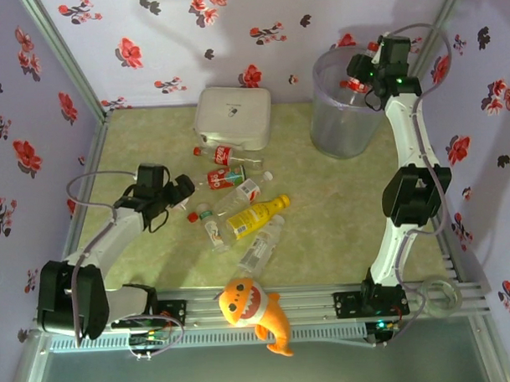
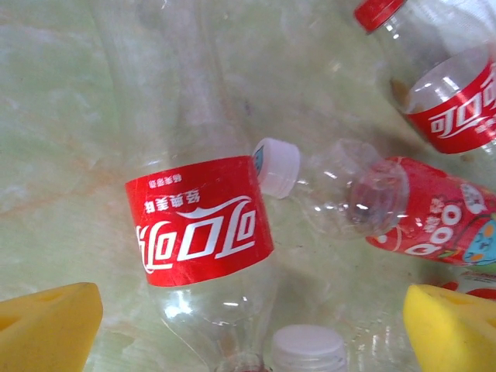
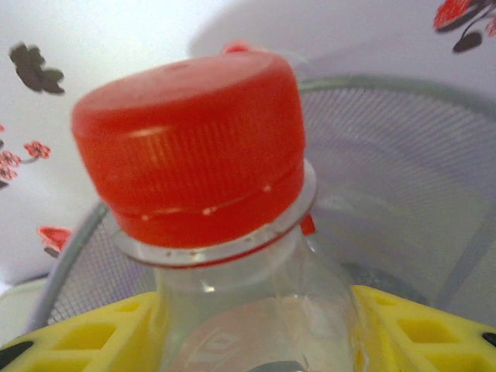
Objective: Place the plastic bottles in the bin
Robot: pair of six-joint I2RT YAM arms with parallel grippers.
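The right gripper (image 1: 361,74) is gripping a red-capped bottle (image 3: 194,139) just below its neck, holding it over the bin (image 1: 341,125) at the tabletop's (image 1: 323,214) far right corner. The left gripper (image 2: 248,325) is hovering, fingers spread wide, over a red-labelled bottle (image 2: 198,225) in the pile (image 1: 239,204) lying mid-tabletop.

Green bench (image 1: 331,205): bottles (image 1: 238,194) beside left end effector (image 1: 186,192), white box (image 1: 231,116) beyond them, bin (image 1: 337,128) below right end effector (image 1: 360,75).

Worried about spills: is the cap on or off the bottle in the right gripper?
On: the red cap sits down on the neck of the bottle the right gripper holds.
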